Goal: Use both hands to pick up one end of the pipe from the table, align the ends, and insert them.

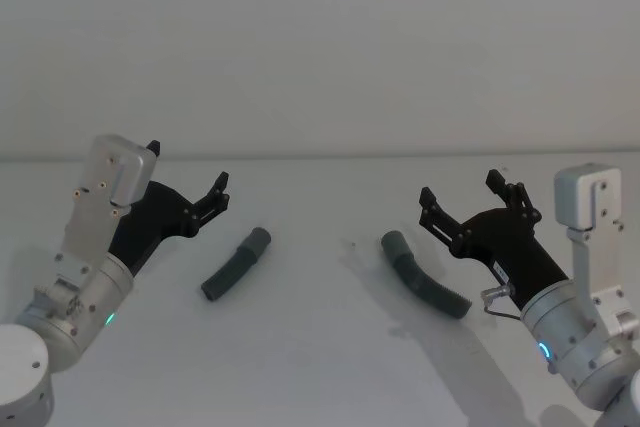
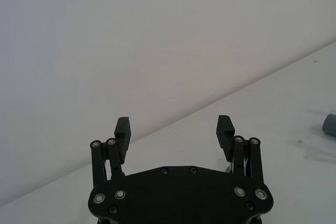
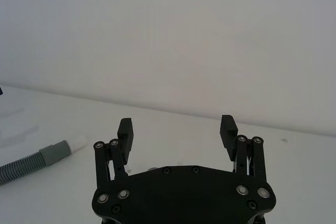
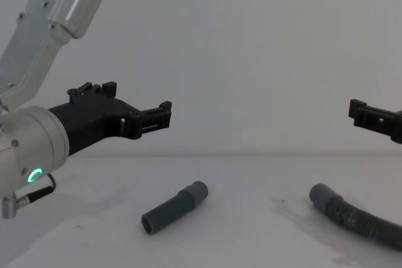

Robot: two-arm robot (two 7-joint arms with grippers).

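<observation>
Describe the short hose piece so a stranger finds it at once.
On the white table, the short hose piece lies nearer the left gripper. It is straight, whereas the longer hose piece by the right gripper curves.

Head high, chest low, same pipe (image 1: pixel 236 264)

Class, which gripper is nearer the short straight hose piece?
Left. The left gripper hovers open just left of the short piece; the right gripper hovers open beyond the longer curved piece, farther right.
</observation>
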